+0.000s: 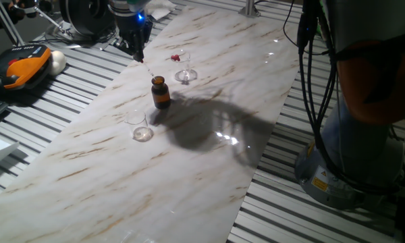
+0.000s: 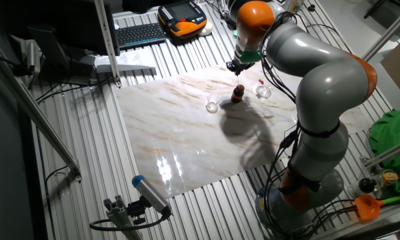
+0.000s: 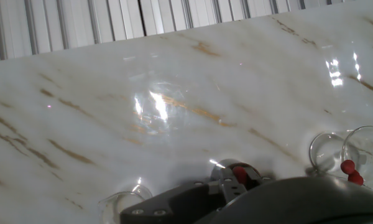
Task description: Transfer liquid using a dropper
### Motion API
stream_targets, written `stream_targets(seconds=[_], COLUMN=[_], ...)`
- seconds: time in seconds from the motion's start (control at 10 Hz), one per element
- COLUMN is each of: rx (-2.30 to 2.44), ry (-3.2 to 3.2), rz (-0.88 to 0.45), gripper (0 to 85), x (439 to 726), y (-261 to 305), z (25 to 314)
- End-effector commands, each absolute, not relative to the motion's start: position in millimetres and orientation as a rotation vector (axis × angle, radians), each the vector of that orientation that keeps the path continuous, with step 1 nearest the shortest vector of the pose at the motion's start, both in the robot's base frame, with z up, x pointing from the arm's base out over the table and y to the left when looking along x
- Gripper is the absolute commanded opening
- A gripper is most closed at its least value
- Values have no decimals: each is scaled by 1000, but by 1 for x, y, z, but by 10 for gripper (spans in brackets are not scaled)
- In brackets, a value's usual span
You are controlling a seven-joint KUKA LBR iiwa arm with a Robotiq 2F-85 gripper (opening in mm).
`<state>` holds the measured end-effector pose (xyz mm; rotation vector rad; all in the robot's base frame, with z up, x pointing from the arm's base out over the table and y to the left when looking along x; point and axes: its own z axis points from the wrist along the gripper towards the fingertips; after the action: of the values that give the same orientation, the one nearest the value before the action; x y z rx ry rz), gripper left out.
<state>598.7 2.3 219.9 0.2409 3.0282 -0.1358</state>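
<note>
1. The gripper (image 1: 136,48) hangs over the far part of the marble tabletop (image 1: 209,169), just above and behind the brown bottle (image 1: 160,92). From its tip a thin clear dropper (image 1: 146,69) slants down toward the bottle's mouth, so the fingers look closed on the dropper's upper end, though the exact contact is too small to see.

2. The dropper's tip sits right at or just above the bottle's neck; I cannot tell whether it has gone inside.

3. Two clear glasses flank the bottle: one glass (image 1: 141,127) nearer the front edge, and a second glass (image 1: 185,67) with something red in it, toward the far edge. Both stand apart from the bottle.

4. I'd judge the dropper light, thin and brittle if it is glass, with a soft bulb at the top. The hold belongs on the bulb or collar, where a squeeze does the work; pressure on the stem risks a snap.

5. The bottle is small and narrow-based, easy to tip if the dropper nudges its rim sideways. A straight vertical lift suits it best.

6. The glasses look light and slick on polished marble; a bump would slide them.
</note>
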Motion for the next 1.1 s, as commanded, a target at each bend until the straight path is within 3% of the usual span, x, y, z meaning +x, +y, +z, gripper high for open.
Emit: stream_targets(seconds=[0.0, 1.0], rx=[244, 293], ry=[3030, 3042], rz=[-137, -167], gripper=[170, 170], x=[599, 601], y=[4, 20], z=[221, 234])
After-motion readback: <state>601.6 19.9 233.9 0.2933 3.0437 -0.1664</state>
